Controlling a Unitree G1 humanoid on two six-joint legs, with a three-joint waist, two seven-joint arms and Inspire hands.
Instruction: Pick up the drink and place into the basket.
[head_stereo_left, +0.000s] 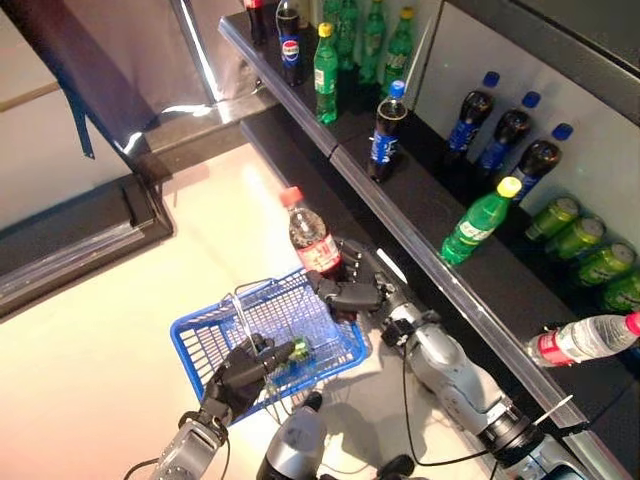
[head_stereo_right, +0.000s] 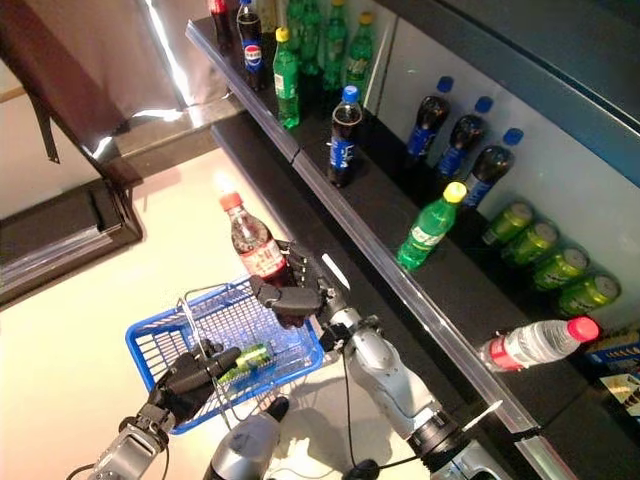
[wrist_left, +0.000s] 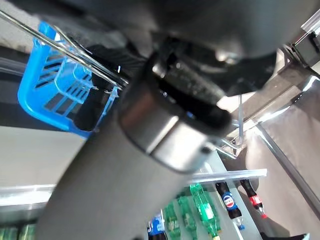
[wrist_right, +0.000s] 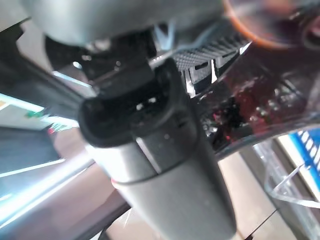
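Observation:
My right hand (head_stereo_left: 352, 285) is shut on a dark cola bottle (head_stereo_left: 310, 235) with a red cap and red label, holding it tilted just above the far edge of the blue basket (head_stereo_left: 205, 345). The bottle also shows in the right eye view (head_stereo_right: 254, 243) and close up in the right wrist view (wrist_right: 250, 100). My left hand (head_stereo_left: 243, 372) is shut on the blue basket's thin wire handles and holds it up in front. A green can (head_stereo_left: 300, 350) lies inside the basket. The basket also shows in the left wrist view (wrist_left: 50, 95).
A dark shelf (head_stereo_left: 430, 215) runs along the right with cola bottles (head_stereo_left: 385, 130), green bottles (head_stereo_left: 480, 222), green cans (head_stereo_left: 585, 245) and a standing water bottle (head_stereo_left: 580, 340). Its metal front edge (head_stereo_left: 440, 275) is close beside my right arm. Pale floor (head_stereo_left: 90, 340) lies to the left.

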